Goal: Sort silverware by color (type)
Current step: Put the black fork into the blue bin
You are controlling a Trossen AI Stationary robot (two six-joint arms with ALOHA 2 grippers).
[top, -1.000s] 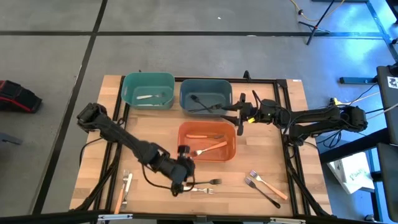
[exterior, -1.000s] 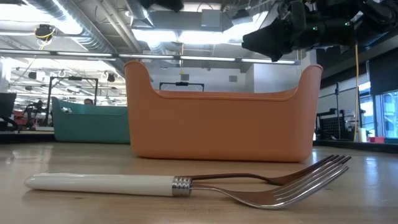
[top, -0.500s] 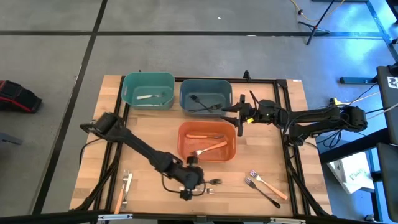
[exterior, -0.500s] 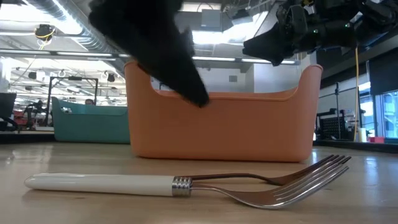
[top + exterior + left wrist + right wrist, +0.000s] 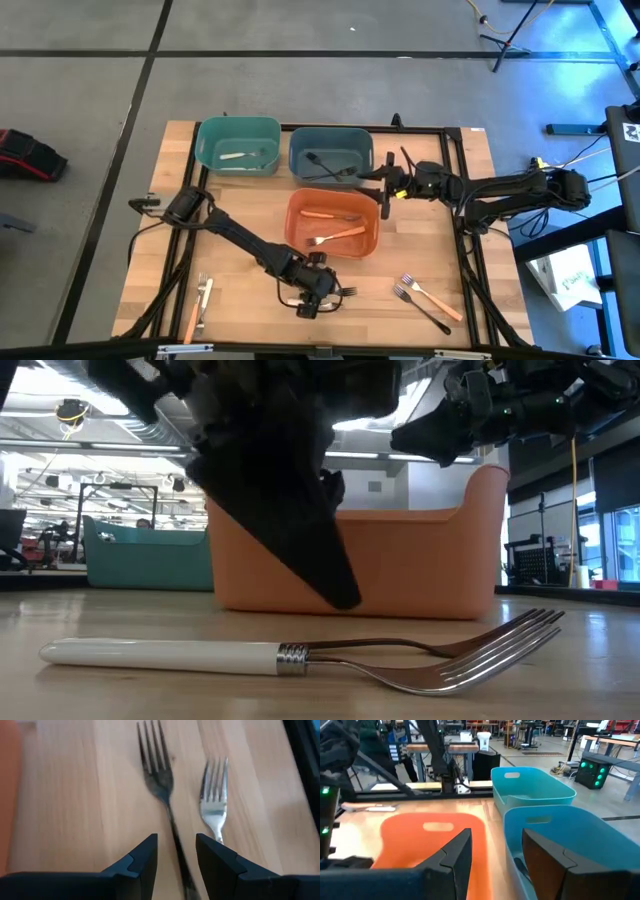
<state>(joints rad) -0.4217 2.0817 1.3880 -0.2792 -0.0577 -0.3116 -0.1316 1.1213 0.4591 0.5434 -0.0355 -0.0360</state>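
Lying crosswise, white-handled fork point(image 5: 300, 653), tines toward right arm's side.

Even, bright overhead light is thrown across the desk point(image 5: 250, 215) in the high view, and only short, soft shadows are cast beside the arms. In the low view, glare is given off by the ceiling light strips point(image 5: 300, 415), so the left hand point(image 5: 300, 550) is reduced to a dark, blurred silhouette, while the white-handled fork point(image 5: 170, 653) up front is held crisp. In the left wrist view the two forks point(image 5: 212, 802) are smeared by blur. The far room in the right wrist view is rendered soft.
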